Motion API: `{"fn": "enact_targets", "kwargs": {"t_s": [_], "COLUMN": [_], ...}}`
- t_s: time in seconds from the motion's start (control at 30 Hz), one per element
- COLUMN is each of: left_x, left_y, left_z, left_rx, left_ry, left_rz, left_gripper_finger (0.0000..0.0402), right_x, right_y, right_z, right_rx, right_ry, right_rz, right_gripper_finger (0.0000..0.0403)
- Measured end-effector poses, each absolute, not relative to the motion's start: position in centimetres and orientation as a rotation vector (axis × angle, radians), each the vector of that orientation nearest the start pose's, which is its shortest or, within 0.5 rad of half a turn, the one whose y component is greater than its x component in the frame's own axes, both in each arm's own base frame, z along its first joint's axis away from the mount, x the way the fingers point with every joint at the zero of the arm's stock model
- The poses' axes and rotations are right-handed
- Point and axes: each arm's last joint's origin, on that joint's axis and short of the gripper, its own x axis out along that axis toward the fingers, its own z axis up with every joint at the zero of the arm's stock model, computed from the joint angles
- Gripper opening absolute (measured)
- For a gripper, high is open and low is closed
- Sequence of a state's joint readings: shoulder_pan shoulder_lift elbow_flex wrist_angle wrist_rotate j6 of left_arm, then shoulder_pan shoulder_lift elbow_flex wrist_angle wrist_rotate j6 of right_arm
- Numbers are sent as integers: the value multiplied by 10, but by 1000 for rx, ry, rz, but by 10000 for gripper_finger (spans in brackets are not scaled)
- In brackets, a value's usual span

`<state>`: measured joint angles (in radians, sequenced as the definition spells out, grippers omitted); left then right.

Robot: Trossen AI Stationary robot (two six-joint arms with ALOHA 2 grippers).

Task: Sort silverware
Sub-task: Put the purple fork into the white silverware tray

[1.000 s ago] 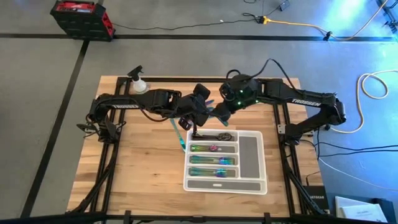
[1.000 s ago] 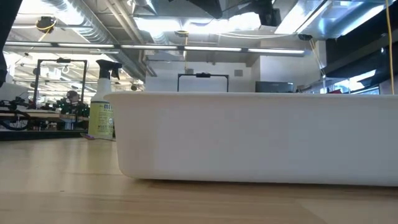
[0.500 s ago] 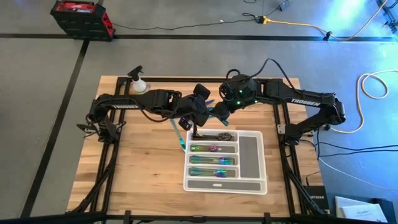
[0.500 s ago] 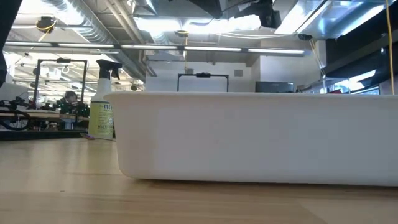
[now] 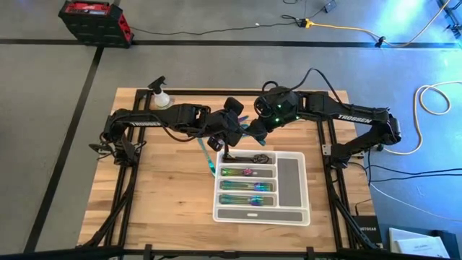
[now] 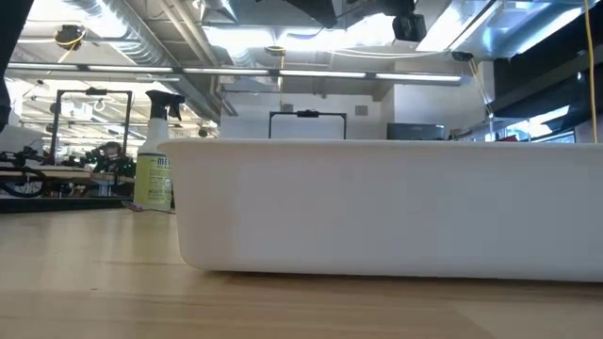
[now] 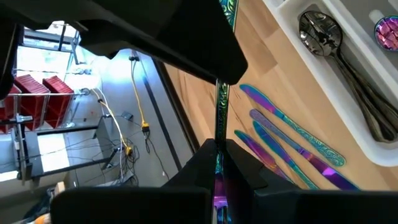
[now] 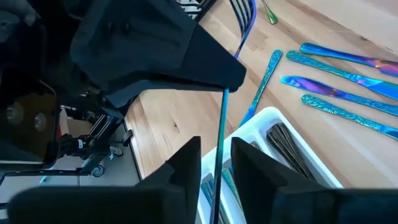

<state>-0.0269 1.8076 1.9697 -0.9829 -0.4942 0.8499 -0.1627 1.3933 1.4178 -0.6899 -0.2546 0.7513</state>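
Left fingers (image 7: 186, 171) pinched shut on one slim iridescent utensil (image 7: 222, 115), its handle running up between them. Right fingers (image 8: 180, 165) narrow around the same piece, seen edge-on as a thin green line in the right wrist view; contact on both sides not clear enough to call. Left gripper (image 5: 225, 136) and right gripper (image 5: 249, 130) nose to nose over the table's far middle, just behind the white tray (image 5: 302, 217).

Counted from above: five long slots plus one upright slot in the tray; dark spoons (image 5: 254, 157) in the rearmost slot, rainbow pieces in the next three (image 5: 249, 186), the rest bare. Loose knives (image 5: 208, 160) on the wood (image 5: 159, 195) behind the tray.

Shown only by the wrist views: four rainbow knives (image 8: 339, 93) lying side by side, and fork (image 8: 244, 14) tines on the piece between the grippers. Shown at table height: spray bottle (image 6: 155, 160) standing behind the tray's blank wall (image 6: 377, 207), little silverware visible.
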Motion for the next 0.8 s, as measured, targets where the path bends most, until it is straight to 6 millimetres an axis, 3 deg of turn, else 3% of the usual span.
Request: {"fn": "enact_targets", "kwargs": {"t_s": [0.17, 0.33, 0.8], "left_x": [378, 378, 378], "left_y": [4, 4, 4], "left_z": [391, 391, 391], "left_rx": [975, 976, 966], "left_ry": [948, 949, 943], "left_rz": [88, 89, 96], "left_gripper_finger": [0, 0, 5], "right_x": [290, 289, 289], "right_y": [-40, -40, -41], "right_z": [370, 370, 370], "right_rx": [860, 858, 860], "right_ry": [658, 657, 657], "right_rz": [-165, -171, -173], "right_gripper_finger": [52, 7, 0]}}
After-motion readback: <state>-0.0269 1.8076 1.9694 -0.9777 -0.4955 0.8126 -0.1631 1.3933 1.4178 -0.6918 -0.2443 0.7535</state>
